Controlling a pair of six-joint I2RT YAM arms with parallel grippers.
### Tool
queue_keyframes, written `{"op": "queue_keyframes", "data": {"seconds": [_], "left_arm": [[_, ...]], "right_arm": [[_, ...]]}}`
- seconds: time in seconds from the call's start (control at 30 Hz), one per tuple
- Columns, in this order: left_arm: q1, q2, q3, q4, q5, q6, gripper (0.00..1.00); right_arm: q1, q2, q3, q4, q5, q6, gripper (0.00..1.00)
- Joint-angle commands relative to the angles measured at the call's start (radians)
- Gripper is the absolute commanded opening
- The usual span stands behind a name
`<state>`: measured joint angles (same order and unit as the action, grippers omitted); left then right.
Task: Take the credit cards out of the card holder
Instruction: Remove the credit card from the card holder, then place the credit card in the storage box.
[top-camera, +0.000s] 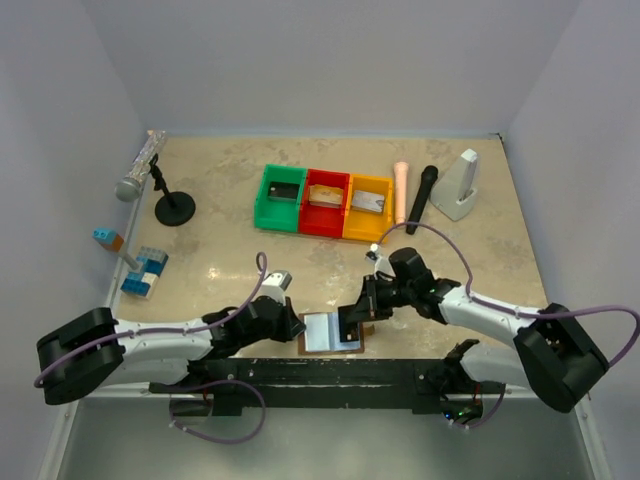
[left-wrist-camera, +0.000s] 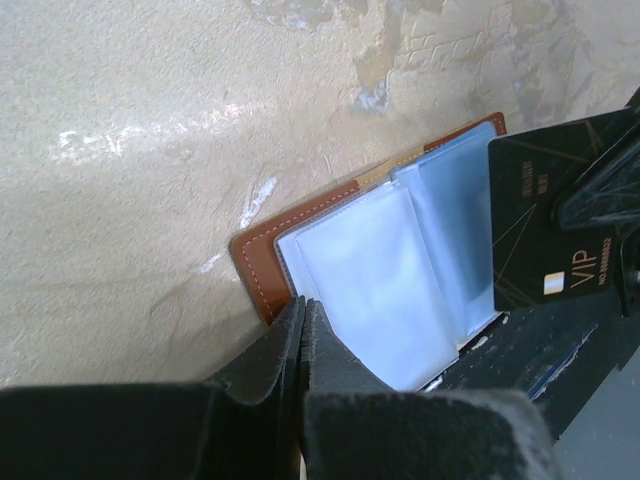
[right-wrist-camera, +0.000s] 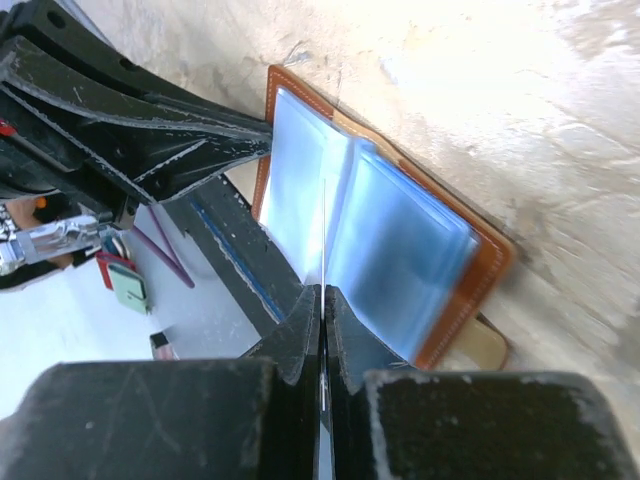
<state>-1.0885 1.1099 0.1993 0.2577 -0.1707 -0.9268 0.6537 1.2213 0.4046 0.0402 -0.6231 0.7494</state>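
Observation:
The brown card holder (top-camera: 330, 332) lies open at the table's near edge, its grey-blue pockets (left-wrist-camera: 380, 280) facing up. My right gripper (top-camera: 352, 318) is shut on a dark credit card marked VIP (left-wrist-camera: 550, 230), held on edge over the holder's right half. In the right wrist view the card shows only as a thin line (right-wrist-camera: 324, 230) rising from between the shut fingers (right-wrist-camera: 300, 345). My left gripper (left-wrist-camera: 303, 308) is shut, with its tips at the holder's left edge (left-wrist-camera: 262, 270) and nothing visible between them. Grey cards lie in the green bin (top-camera: 285, 192) and the yellow bin (top-camera: 372, 203).
Green (top-camera: 262, 205), red (top-camera: 325, 222) and yellow (top-camera: 352, 225) bins stand in a row at mid-table. To the right of them lie a pink tube (top-camera: 400, 190), a black stick (top-camera: 421, 198) and a white wedge (top-camera: 460, 185). A microphone stand (top-camera: 172, 205) and blue blocks (top-camera: 145, 270) are at the left.

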Motion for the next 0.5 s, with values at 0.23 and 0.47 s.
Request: {"op": "queue_keyframes", "data": {"seconds": [0.23, 0.47], "left_arm": [[0.001, -0.156, 0.132, -0.198, -0.041, 0.132, 0.19], [0.012, -0.327, 0.279, -0.330, -0.095, 0.155, 0.64]], "right_arm": [[-0.037, -0.215, 0.161, -0.302, 0.105, -0.107, 0.00], [-0.037, -0.336, 0.261, -0.353, 0.169, -0.059, 0.00]]}}
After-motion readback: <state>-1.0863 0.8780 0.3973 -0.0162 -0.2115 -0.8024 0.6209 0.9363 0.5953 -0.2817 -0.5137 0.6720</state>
